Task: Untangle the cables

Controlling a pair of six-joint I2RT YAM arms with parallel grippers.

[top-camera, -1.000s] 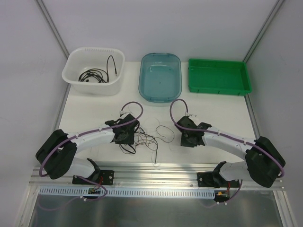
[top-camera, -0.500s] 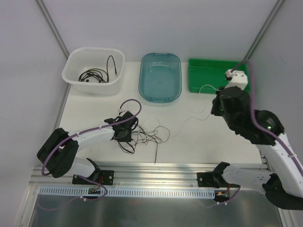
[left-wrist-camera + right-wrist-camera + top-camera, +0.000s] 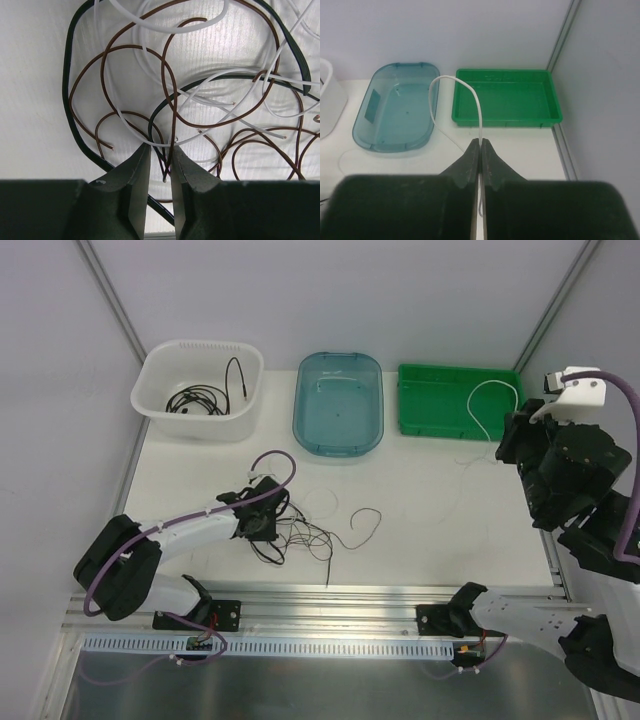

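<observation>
On the white tabletop (image 3: 440, 510), left of centre: a loose tangle of thin black, white and dark brown cables (image 3: 300, 532), all overlapping loops, with one dark curl straying off to the right. Down in that tangle, the left claw (image 3: 159, 151), fingers nearly together with only a slit between them, pinching thin dark strands at the tips. More brown, white and black loops fanned out on the tabletop just ahead of those fingers.

High at the far right, beside the green rectangular plastic tray (image 3: 430, 405): the right claw (image 3: 480, 144), pressed tight together on a single white cable (image 3: 449, 76). From that pinch, an arch up and over in front of the tray, then a drop toward the tabletop near the translucent blue oval tub (image 3: 340, 410).

Along the back edge, left of the tub: a white slatted plastic basket (image 3: 200, 427) holding a coil of black cable (image 3: 196, 398), one end sticking up.
</observation>
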